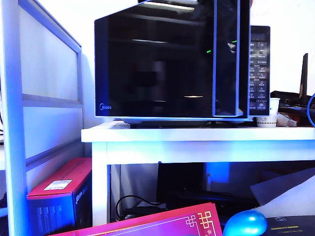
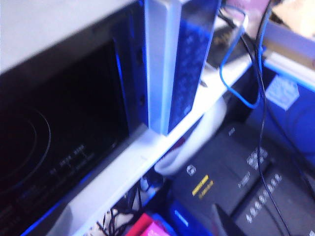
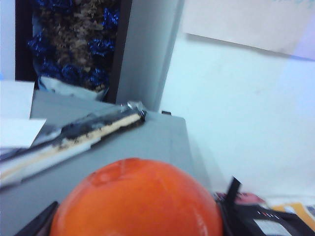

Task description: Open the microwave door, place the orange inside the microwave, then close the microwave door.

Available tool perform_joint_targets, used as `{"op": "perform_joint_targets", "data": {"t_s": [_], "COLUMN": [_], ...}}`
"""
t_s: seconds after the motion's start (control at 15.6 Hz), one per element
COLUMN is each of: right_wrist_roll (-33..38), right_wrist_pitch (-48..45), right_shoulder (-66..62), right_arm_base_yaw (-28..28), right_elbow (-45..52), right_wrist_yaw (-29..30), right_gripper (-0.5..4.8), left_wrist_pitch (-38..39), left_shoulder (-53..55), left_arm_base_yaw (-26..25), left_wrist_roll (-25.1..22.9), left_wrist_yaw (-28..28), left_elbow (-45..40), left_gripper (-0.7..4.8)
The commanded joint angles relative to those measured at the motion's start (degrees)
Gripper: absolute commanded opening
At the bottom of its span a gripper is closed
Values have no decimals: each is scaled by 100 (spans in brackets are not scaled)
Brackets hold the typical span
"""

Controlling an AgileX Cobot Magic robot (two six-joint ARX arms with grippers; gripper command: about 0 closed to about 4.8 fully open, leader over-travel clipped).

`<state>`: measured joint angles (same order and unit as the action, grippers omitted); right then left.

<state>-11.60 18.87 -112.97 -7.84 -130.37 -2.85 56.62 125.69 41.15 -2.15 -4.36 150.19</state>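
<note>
The black Midea microwave [image 1: 259, 69] stands on a white table [image 1: 197, 135]. Its glossy door [image 1: 157, 64] is swung out from the front, handle strip at the right. In the left wrist view the dark cavity with its turntable ring [image 2: 24, 142] lies bare beside the control panel's pale edge [image 2: 160, 64]. My left gripper [image 2: 142, 228] is open in front of the cavity's lower sill, only its dark fingertips showing, with nothing between them. My right gripper [image 3: 135, 219] is shut on the orange [image 3: 138, 194], which fills the space between its dark fingers. Neither gripper shows in the exterior view.
A paper cup [image 1: 266, 118] stands on the table to the right of the microwave. Under the table are a red box [image 1: 59, 191], cables and a shiny blue rounded object [image 1: 245, 223]. A blue cable [image 2: 236, 73] hangs by the control panel. Behind the orange lies a grey flat top [image 3: 147, 142].
</note>
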Motion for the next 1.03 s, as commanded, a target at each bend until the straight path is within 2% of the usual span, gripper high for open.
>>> {"op": "perform_joint_targets", "data": {"t_s": [0.06, 0.45, 0.71, 0.77, 1.03], "right_wrist_roll": [-87, -236, -234, -236, -236], "right_wrist_pitch": [518, 1674, 1718, 1829, 2188], "right_shoulder": [400, 1121, 1187, 1202, 1204], "right_arm_base_yaw": [0, -2, -13, -15, -142], "right_elbow": [-28, -28, -31, -28, -28], "right_wrist_yaw": [22, 894, 953, 1143, 1572], "right_gripper": [295, 295, 295, 295, 295], "left_wrist_pitch": [1436, 1521, 1088, 1012, 649], "left_shoulder": [164, -407, -627, -710, -1091], "left_arm_base_yaw": [9, 4, 2, 4, -15], "left_wrist_roll": [46, 46, -46, -94, -299], "left_wrist_yaw": [-83, 35, 208, 251, 1088], "left_elbow": [-153, -151, -131, -109, -109], "left_gripper": [372, 372, 372, 372, 365]}}
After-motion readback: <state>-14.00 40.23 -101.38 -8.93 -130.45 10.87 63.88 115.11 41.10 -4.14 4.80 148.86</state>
